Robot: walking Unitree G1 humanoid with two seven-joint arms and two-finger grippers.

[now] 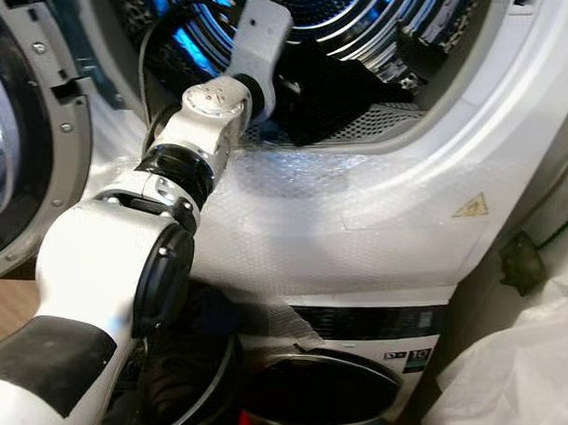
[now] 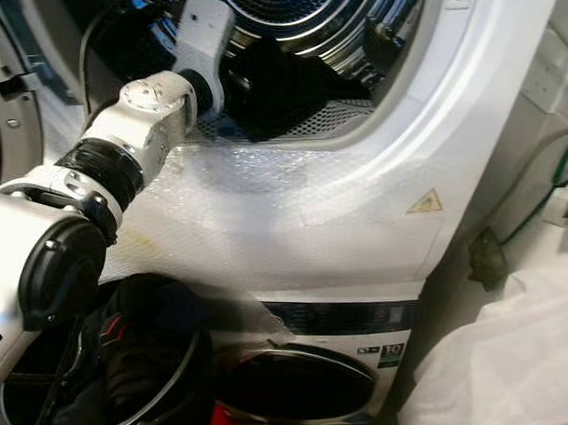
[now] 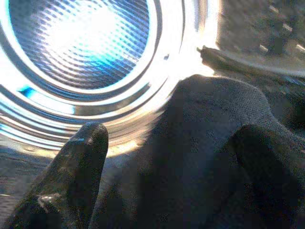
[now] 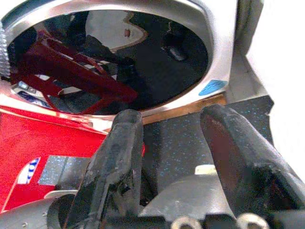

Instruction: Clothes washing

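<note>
Left arm [image 1: 208, 126] reaches into upper drum [image 1: 365, 29] | left claw [image 3: 157, 181] hidden there, one finger [image 3: 71, 176] beside dark garment [image 3: 205, 157], grip unclear | right claw [image 4: 183, 157] released, low by lower door [image 4: 119, 57].

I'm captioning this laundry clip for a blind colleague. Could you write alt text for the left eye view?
The robot's silver left arm reaches up into the open drum of a front-loading machine, where a dark garment lies at the drum's lip. The machine's white front is covered in bubble wrap and carries a yellow warning sticker; a second machine stands below.
</note>
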